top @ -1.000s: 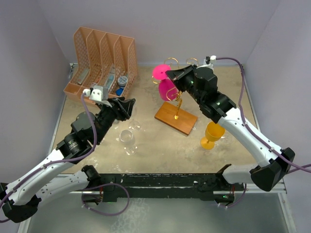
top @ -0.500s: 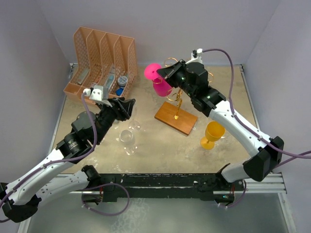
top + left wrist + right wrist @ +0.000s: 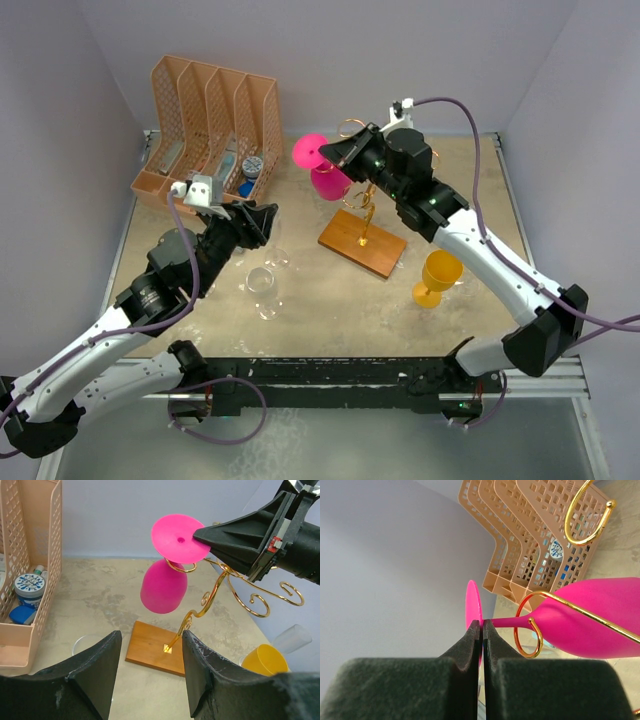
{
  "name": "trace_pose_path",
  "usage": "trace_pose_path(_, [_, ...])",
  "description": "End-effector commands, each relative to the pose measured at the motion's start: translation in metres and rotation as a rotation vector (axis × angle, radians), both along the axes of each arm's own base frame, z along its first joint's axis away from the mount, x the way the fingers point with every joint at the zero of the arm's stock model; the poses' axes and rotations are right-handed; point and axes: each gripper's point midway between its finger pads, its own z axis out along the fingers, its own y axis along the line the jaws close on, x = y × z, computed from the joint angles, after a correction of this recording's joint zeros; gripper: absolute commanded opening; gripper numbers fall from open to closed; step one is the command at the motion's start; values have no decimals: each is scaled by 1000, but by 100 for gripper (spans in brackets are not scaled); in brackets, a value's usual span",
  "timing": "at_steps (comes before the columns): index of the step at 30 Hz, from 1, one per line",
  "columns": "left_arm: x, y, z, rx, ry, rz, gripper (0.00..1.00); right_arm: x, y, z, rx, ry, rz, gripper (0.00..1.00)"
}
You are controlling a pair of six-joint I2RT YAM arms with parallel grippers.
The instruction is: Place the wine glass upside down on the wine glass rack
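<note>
A pink wine glass [image 3: 330, 182] hangs bowl down and tilted, with its round foot [image 3: 310, 150] uppermost. Its stem lies in a gold curl [image 3: 527, 630] of the wine glass rack, whose wooden base [image 3: 362, 243] stands mid-table. My right gripper [image 3: 326, 153] is shut on the edge of the glass's foot [image 3: 473, 605], right where the stem begins. The left wrist view shows the glass [image 3: 163, 587], the rack's gold arms [image 3: 220, 582] and the right gripper [image 3: 201, 534]. My left gripper [image 3: 262, 222] is open and empty, raised and left of the rack [image 3: 151, 636].
An orange file organizer [image 3: 210, 110] with small items stands at the back left. A clear glass [image 3: 263, 285] stands just in front of the left gripper. A yellow glass [image 3: 438, 275] stands right of the rack's base. Side walls close in on both sides.
My right gripper has shifted left with the pink glass, bringing its stem into the gold curl. The left arm has not moved.
</note>
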Motion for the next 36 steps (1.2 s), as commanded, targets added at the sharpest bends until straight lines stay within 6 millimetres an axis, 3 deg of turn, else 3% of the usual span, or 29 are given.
trace_pose_path(1, [-1,3,23,-52,-35,8,49,-11,-14,22,14,-54,-16,0])
trace_pose_path(6, [-1,2,22,-53,-33,7,49,-14,-22,13,-2,-37,-44,0])
trace_pose_path(15, [-2,-1,23,-59,-30,-9,49,-9,-27,5,-48,-31,-78,16])
trace_pose_path(20, [-2,0,24,-59,-27,-6,50,-7,-42,16,-57,-89,-144,28])
trace_pose_path(27, [-1,4,22,-49,-13,15,50,-11,-59,35,-75,-124,-197,37])
trace_pose_path(36, [-1,8,21,-40,2,31,50,-40,-88,69,-82,-203,-227,48])
